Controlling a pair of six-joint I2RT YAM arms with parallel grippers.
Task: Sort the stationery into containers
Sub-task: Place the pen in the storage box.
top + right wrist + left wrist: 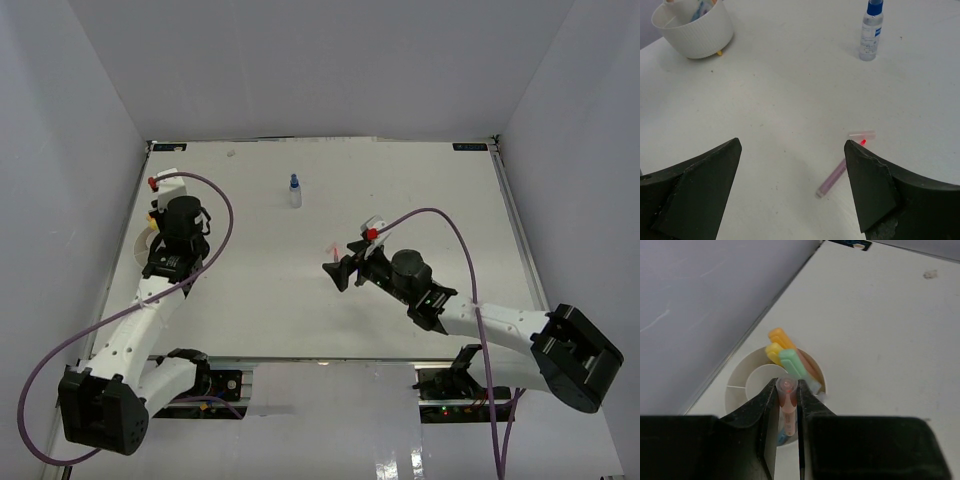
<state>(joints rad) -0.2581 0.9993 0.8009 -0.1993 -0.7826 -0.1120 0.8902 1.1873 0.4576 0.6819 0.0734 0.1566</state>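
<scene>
The white table (pixel 420 200) fills the top view, walled in by pale panels. The left arm (pixel 130 330) reaches up the nine o'clock side, and the right arm (pixel 490 325) comes in from five o'clock towards the middle.

The round white dish (pixel 740 385) sits at the table's nine o'clock edge, close to the wall and directly under the left wrist. The right wrist camera sees it far off at eleven o'clock. An orange marker (pixel 780 336), a yellow marker (pixel 774 352) and a green marker (pixel 790 362) lean together in a compartment at the dish's one o'clock side.

The blue-capped bottle (pixel 294 190) stands upright alone towards twelve o'clock, well apart from both arms.

The left gripper (pixel 788 388) is over the dish with its fingers closed tight on a red pen (pixel 788 407), which is held nearly upright with its lower end down inside the dish.

The right gripper (pixel 792 144) hovers near the table's centre, its fingers spread wide and holding nothing. Below it, at about five o'clock in its own view, a pink pen (pixel 832 178) lies flat on the table. A small clear cap (pixel 862 135) lies just beyond the pen's far end.
</scene>
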